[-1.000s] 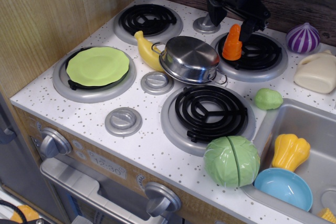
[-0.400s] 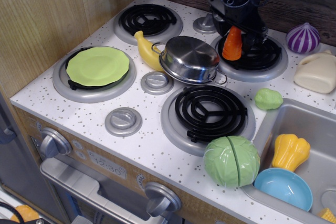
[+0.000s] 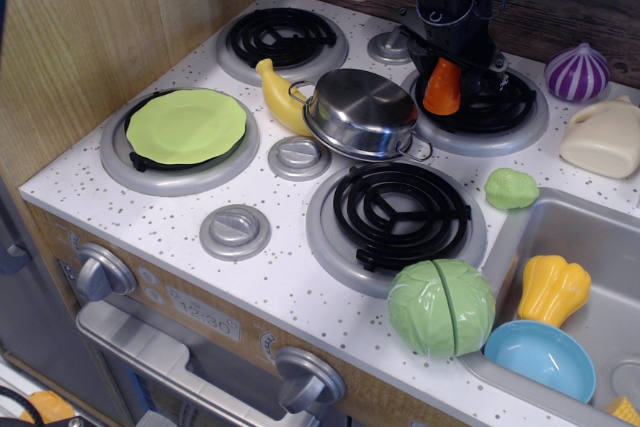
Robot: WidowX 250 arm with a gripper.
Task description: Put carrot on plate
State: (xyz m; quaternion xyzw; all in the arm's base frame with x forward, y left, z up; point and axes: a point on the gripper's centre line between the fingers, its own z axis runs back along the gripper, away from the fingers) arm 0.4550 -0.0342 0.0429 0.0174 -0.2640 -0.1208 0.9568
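Observation:
The orange carrot (image 3: pixel 441 90) stands upright, wide end down, on the back right burner (image 3: pixel 500 107). My black gripper (image 3: pixel 452 55) has come down over its top. The jaws stand on either side of the tip and look open, wider than the carrot; the tip is hidden behind them. The lime-green plate (image 3: pixel 185 125) lies on the front left burner, far to the left of the gripper, with nothing on it.
A steel pot (image 3: pixel 360 112) and a yellow banana (image 3: pixel 277 92) lie between carrot and plate. A green cabbage (image 3: pixel 441 307), small green vegetable (image 3: pixel 511 188), purple onion (image 3: pixel 577 71) and cream jug (image 3: pixel 603 139) sit right. The sink (image 3: pixel 600 237) holds a squash (image 3: pixel 552 289) and blue bowl (image 3: pixel 538 359).
The gripper has dropped lower over the carrot, from around its tip to covering its upper part. The carrot has stayed upright on the burner.

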